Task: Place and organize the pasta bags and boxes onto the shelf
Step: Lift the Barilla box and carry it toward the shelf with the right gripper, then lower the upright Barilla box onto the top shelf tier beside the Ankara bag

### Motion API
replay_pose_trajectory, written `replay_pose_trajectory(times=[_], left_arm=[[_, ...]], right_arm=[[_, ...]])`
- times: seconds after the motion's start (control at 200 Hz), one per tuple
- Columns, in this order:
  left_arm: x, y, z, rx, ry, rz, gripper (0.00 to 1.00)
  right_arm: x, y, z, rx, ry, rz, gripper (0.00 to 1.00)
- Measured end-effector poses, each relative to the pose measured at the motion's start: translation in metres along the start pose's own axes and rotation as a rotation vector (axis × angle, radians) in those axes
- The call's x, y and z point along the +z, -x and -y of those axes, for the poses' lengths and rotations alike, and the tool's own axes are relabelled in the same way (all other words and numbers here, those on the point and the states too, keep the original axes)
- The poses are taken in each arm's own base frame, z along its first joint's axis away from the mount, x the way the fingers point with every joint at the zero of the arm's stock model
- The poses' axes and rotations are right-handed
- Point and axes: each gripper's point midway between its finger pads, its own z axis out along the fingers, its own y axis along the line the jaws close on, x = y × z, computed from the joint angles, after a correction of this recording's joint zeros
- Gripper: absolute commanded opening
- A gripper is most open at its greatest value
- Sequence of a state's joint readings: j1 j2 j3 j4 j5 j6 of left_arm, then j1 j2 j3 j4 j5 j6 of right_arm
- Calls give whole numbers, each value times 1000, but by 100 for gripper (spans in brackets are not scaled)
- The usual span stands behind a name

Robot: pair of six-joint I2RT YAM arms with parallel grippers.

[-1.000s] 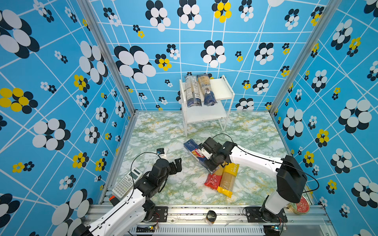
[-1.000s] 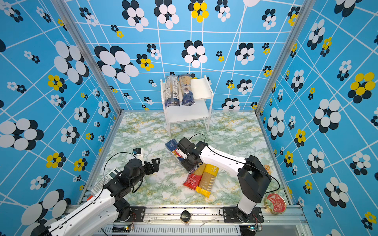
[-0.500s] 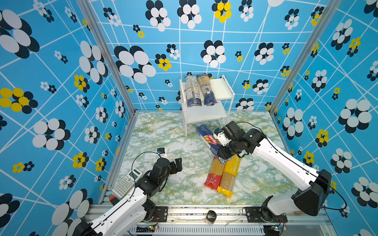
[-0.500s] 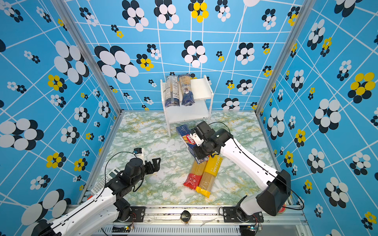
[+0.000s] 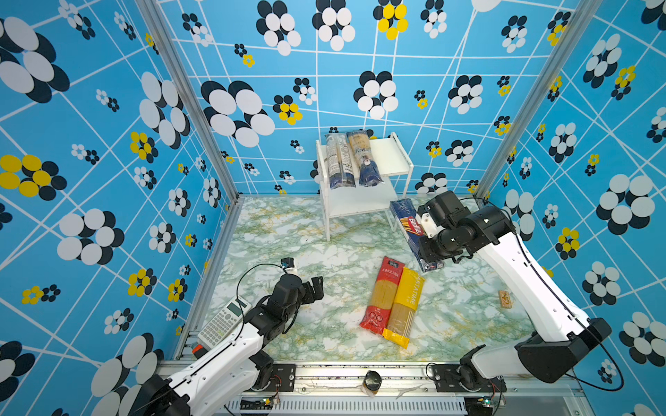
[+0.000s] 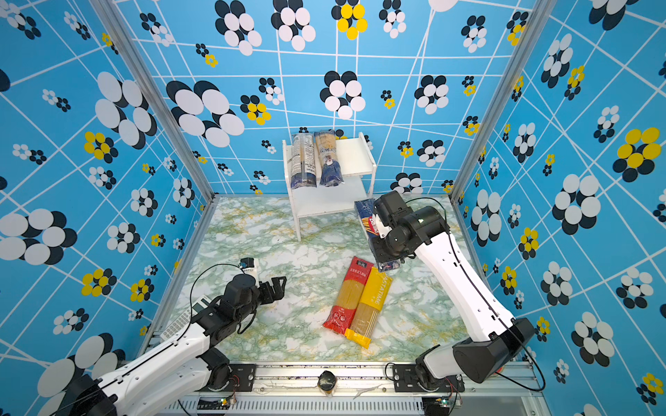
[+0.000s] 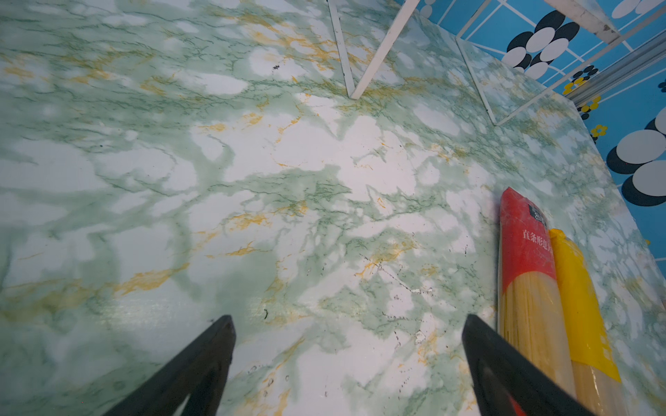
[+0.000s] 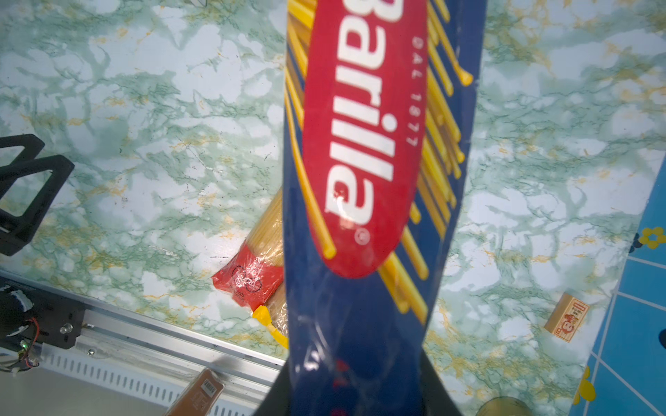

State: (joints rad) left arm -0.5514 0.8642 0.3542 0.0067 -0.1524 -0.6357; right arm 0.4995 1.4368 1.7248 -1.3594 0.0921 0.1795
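Dark-blue film fills my right hand (image 5: 429,252): the fingers are closed part-way on the near end of the Barilla pack (image 5: 412,228), and the rest of the pack juts out beyond them. In the right wrist view the red oval reads "Barilla", with "DAL 1877" beside it. The pack is clear of the bench (image 5: 306,230). Its long axis slants, with the far end just beside the front right leg of the shelf (image 5: 393,155) and the gripped end pointing away from it.

On the shelf's top board two clear and dark-blue bags (image 5: 337,162) lie side by side, long axes front to back; I cannot read their print. In front of the shelf, the red-ended bag (image 5: 383,293) and the yellow-ended bag (image 5: 405,306) lie touching and parallel. The yellow one reads "PASTATIME"; the red one carries Chinese characters.

My left hand (image 5: 315,288) is spread wide and holds nothing. It hovers over bare bench, farther from the shelf.
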Motion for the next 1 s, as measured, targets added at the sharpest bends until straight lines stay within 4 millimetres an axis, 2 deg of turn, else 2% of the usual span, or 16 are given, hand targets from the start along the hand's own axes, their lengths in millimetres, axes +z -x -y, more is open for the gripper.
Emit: replay_pose_trajectory(times=[0.16,0.345,0.53,0.695,1.0], left_arm=[[3,0,2,11,-2,-9,99],[5,-2,1,21,1,-22,99],[5,2,3,21,-9,-16,99],[5,2,3,19,-11,-15,99],[2,6,6,16,-25,-1,99]], right_arm=[[-27,12,9,25,3,61,0],[-70,32,22,61,18,169,0],[-101,51,25,84,68,251,0],[-109,68,21,83,115,286,0],[-103,90,9,69,188,298,0]])
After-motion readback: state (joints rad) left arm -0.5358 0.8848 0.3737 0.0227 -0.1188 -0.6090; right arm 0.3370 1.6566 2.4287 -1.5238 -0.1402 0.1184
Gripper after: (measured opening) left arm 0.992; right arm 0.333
